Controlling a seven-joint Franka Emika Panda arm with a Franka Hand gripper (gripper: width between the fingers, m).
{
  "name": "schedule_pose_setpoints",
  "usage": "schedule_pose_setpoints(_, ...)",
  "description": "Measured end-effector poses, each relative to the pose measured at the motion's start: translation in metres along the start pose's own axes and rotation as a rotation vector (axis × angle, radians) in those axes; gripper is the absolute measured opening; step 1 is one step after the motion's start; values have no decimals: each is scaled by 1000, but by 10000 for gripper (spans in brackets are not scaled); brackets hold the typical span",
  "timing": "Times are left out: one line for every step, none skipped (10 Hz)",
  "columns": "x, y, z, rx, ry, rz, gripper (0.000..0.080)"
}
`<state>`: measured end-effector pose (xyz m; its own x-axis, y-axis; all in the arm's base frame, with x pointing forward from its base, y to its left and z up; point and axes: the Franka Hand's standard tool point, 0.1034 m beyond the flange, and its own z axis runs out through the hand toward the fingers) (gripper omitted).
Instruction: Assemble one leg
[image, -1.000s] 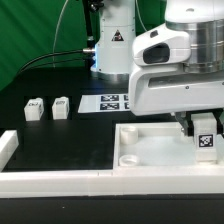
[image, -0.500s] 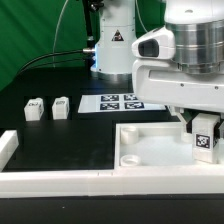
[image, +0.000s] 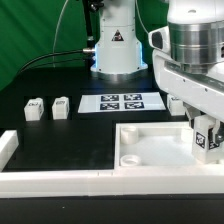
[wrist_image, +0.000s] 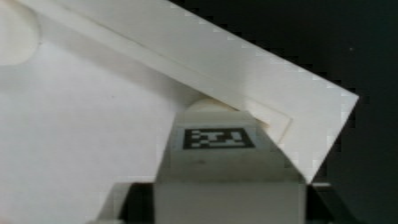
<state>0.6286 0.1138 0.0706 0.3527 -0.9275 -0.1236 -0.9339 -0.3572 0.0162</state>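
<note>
My gripper is shut on a white leg with a black-and-white tag on its face, held upright at the exterior view's right edge, at the near right corner of the large white tray-like part. In the wrist view the leg stands between my fingers, its end at the tray's corner wall. Two more legs stand on the black table at the exterior view's left.
The marker board lies behind the tray. A white L-shaped rail runs along the front edge. The robot base stands at the back, with cables to its left.
The gripper has turned in place, turning the leg with it at the tray's corner.
</note>
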Motion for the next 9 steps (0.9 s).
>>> schedule_pose_setpoints(0,0,0,2,-4,88,292)
schedule_pose_setpoints(0,0,0,2,-5,94,292)
schedule_pose_setpoints(0,0,0,2,-5,83,292)
schedule_pose_setpoints(0,0,0,2,-5,83,293)
schedule_pose_setpoints(0,0,0,2,-5,70,293)
schedule_pose_setpoints(0,0,0,2,-5,30,474)
schedule_pose_setpoints(-1,0,0,2,-6,29,589)
schedule_pose_setpoints(-1,0,0,3,-6,-42,589)
schedule_pose_setpoints(-1,0,0,2,-4,-162,637)
